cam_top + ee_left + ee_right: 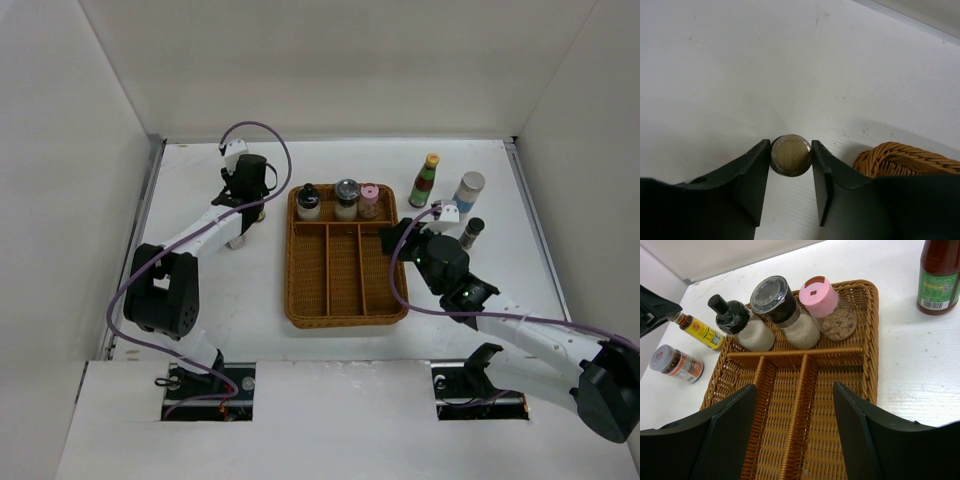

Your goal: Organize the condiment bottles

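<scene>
My left gripper [250, 200] [791, 145] stands left of the wicker tray [300, 300], its fingers [755, 170] pressed on both sides of the round cap of the brown yellow-labelled bottle [791, 157] [702, 331]. A silver-lidded jar [238, 241] [676, 363] stands beside it. A black-capped bottle [308, 201] [742, 325], a dark-lidded jar [346, 198] [782, 310] and a pink-lidded jar [369, 200] [830, 307] stand in the tray's back compartment. My right gripper [396, 240] [795, 395] is open and empty above the tray's long compartments.
Right of the tray stand a green yellow-capped bottle [425, 180] [939, 277], a white-blue cylinder [468, 191] and a dark shaker [472, 232]. The tray's three long compartments [785, 405] hold nothing. White walls close in the table on three sides.
</scene>
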Robot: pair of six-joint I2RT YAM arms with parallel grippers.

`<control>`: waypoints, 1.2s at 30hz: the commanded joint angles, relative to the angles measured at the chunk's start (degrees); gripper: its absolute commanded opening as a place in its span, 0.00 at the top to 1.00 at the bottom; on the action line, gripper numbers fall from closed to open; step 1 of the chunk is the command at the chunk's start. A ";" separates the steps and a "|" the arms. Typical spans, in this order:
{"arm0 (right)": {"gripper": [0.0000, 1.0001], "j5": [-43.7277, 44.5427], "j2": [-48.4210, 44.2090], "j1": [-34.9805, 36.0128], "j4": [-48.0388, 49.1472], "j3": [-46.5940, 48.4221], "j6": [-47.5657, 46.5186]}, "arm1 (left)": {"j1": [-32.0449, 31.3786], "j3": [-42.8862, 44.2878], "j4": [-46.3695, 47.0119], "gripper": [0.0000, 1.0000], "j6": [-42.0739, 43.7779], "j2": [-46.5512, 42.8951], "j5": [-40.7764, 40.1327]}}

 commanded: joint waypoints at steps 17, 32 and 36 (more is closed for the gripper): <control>0.28 0.13 -0.98 0.13 3.84 -0.76 0.67 | -11.36 -3.55 -2.85 0.88 2.95 -26.37 -5.22; 0.28 0.48 -2.21 -1.45 4.37 -1.99 0.93 | -27.11 -6.20 0.05 0.88 1.01 -20.07 -6.10; 0.27 0.48 -2.74 -1.63 4.02 -1.99 1.11 | -26.85 -6.54 1.45 0.88 1.19 -16.90 -5.84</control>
